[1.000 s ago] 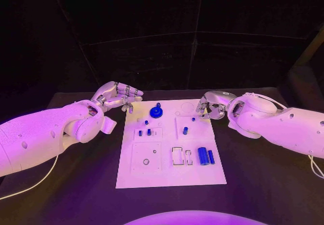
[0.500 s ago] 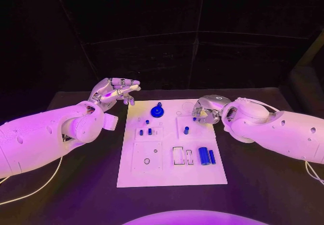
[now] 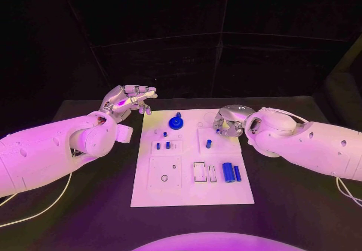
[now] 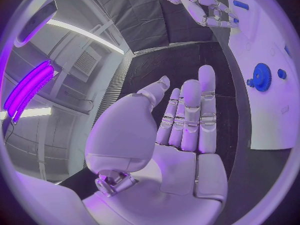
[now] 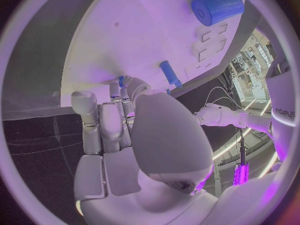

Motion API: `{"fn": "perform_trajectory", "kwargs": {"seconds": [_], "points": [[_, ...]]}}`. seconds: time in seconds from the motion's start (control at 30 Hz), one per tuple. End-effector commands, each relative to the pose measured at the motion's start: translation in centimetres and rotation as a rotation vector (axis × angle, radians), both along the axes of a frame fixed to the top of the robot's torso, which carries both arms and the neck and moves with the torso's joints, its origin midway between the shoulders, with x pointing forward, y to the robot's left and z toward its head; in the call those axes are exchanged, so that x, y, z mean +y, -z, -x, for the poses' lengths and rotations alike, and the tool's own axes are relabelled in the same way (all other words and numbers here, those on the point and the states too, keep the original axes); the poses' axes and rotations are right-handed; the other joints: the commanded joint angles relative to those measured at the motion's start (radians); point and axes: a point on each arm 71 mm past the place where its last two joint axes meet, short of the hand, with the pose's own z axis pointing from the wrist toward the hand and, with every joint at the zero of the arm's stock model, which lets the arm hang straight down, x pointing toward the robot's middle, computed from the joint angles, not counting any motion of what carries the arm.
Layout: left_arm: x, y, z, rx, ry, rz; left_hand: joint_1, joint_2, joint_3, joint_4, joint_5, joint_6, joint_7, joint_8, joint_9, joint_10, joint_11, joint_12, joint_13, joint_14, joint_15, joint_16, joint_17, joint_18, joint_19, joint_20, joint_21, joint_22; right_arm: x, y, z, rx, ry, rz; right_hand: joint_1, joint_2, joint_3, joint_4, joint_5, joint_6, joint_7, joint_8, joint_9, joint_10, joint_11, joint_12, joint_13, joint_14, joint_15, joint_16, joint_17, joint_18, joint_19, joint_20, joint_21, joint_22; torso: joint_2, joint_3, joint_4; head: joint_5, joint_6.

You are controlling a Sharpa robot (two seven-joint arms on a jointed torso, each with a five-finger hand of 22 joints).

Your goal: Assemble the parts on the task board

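Board (image 3: 192, 193) lay at the table's middle, with a gear (image 3: 176, 123) near its far edge and two cylinders (image 3: 230, 172) toward its right side. Left hand (image 3: 126, 100) hung beside the far left corner, fingers extended and holding nothing. Right hand (image 3: 228, 119) hovered over the far right part, fingers curled above a small peg (image 5: 121, 81).

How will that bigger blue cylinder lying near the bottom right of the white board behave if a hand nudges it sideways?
The bigger blue cylinder lies on its side on the flat board, so it would probably roll rather than slide. It looks solid and stiff, unlikely to bend. A smaller cylinder lies right beside it, so a sideways roll may bump that one.
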Motion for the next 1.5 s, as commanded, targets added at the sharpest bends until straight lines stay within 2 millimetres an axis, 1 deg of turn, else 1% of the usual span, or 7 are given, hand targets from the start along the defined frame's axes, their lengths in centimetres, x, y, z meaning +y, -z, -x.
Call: {"fn": "perform_trajectory", "kwargs": {"seconds": [0.03, 0.13, 0.27, 0.53, 0.77, 1.1, 1.5], "points": [[0.0, -0.1, 0.0, 0.001, 0.003, 0.027, -0.007, 0.0, -0.008, 0.001, 0.004, -0.009, -0.001, -0.003, 0.0, -0.007, 0.002, 0.004, 0.001, -0.008, -0.002, -0.004, -0.001, 0.011, -0.005, 0.003, -0.005, -0.002, 0.1, 0.3, 0.0, 0.029, -0.009, 0.032, 0.003, -0.001, 0.015, -0.003, -0.007, 0.012, -0.002, -0.002, 0.001, 0.012, -0.002, 0.002, -0.003, 0.021, 0.0, 0.002, -0.001, -0.018, 0.006, 0.0, 0.007, 0.005, -0.001, 0.0005, 0.0005, 0.001, -0.003], [0.0, -0.1, -0.1, 0.004, 0.003, 0.027, -0.007, 0.0, -0.009, 0.001, 0.004, -0.009, 0.0, -0.003, 0.0, -0.008, 0.002, 0.005, 0.002, -0.008, -0.002, -0.004, -0.001, 0.011, -0.005, 0.003, -0.006, -0.002, 0.1, 0.4, 0.0, 0.043, -0.007, 0.043, -0.001, -0.003, 0.023, -0.007, -0.009, 0.017, -0.003, -0.003, 0.001, 0.017, -0.003, 0.002, -0.006, 0.02, -0.001, 0.003, -0.002, -0.019, 0.007, 0.0, 0.011, 0.01, -0.001, -0.0001, -0.0006, 0.002, -0.004], [-0.1, 0.0, -0.1, 0.014, 0.008, 0.026, -0.006, 0.001, -0.013, 0.002, 0.005, -0.01, -0.001, -0.002, 0.001, -0.01, 0.002, 0.007, 0.002, -0.008, -0.002, -0.003, -0.002, 0.011, -0.004, 0.003, -0.007, -0.004, 0.0, 0.5, -0.1, 0.057, -0.001, 0.053, -0.022, -0.002, 0.038, -0.01, -0.05, 0.031, -0.007, -0.004, 0.002, 0.03, -0.007, 0.005, -0.009, 0.021, -0.003, 0.005, -0.002, -0.02, 0.01, -0.001, 0.017, 0.021, -0.001, -0.0002, -0.0004, 0.003, -0.008], [-0.2, 0.1, -0.1, 0.028, 0.019, 0.024, 0.003, 0.007, -0.018, 0.0, 0.005, -0.014, -0.001, 0.0, 0.001, -0.015, 0.002, 0.012, 0.002, -0.008, -0.002, -0.002, -0.003, 0.012, -0.002, 0.004, -0.011, -0.007, 0.4, 0.5, -0.1, 0.037, -0.002, 0.069, -0.026, 0.001, 0.05, -0.016, -0.055, 0.038, -0.009, -0.005, 0.002, 0.035, -0.009, 0.006, -0.011, 0.02, -0.005, 0.004, -0.006, -0.021, 0.011, -0.003, 0.02, 0.024, -0.001, 0.0005, 0.0003, 0.003, -0.014], [-0.1, 0.2, -0.2, 0.03, 0.013, 0.021, 0.005, 0.01, -0.026, 0.001, 0.004, -0.016, 0.001, 0.002, 0.001, -0.019, 0.002, 0.017, 0.003, -0.01, -0.001, -0.002, -0.008, 0.012, 0.001, 0.004, -0.014, -0.01, 0.5, 0.4, 0.0, -0.014, 0.002, 0.059, -0.013, 0.017, 0.107, -0.049, -0.085, 0.065, -0.015, -0.004, 0.003, 0.056, -0.016, 0.012, -0.011, 0.021, -0.012, 0.008, -0.007, -0.024, 0.02, -0.009, 0.034, 0.047, -0.001, 0.0002, 0.0003, 0.002, -0.015], [0.2, 0.2, -0.3, 0.03, -0.002, 0.015, 0.006, 0.012, -0.03, 0.003, 0.004, -0.016, 0.0, 0.004, 0.001, -0.02, 0.002, 0.02, 0.003, -0.01, -0.001, -0.001, -0.009, 0.012, 0.002, 0.004, -0.016, -0.012, 0.9, -0.2, 0.3, -0.076, -0.009, 0.019, -0.046, 0.004, 0.189, -0.095, -0.064, 0.09, -0.017, -0.011, 0.002, 0.076, -0.02, 0.017, -0.009, 0.021, -0.015, 0.006, -0.024, -0.031, 0.039, -0.015, 0.064, 0.096, -0.001, 0.0012, -0.001, 0.006, -0.016], [0.7, 0.2, -0.4, 0.027, -0.022, 0.007, 0.01, 0.016, -0.032, 0.002, 0.004, -0.016, -0.001, 0.005, 0.002, -0.02, 0.001, 0.022, 0.004, -0.009, -0.002, -0.001, -0.01, 0.012, 0.004, 0.004, -0.017, -0.013, 0.7, -1.1, 1.3, -0.11, -0.019, -0.019, -0.066, -0.005, 0.209, -0.109, -0.06, 0.093, -0.017, -0.016, 0.001, 0.078, -0.02, 0.016, -0.008, 0.02, -0.015, 0.006, -0.029, -0.033, 0.042, -0.016, 0.071, 0.106, -0.002, 0.0002, 0.0002, 0.003, -0.016]]}}
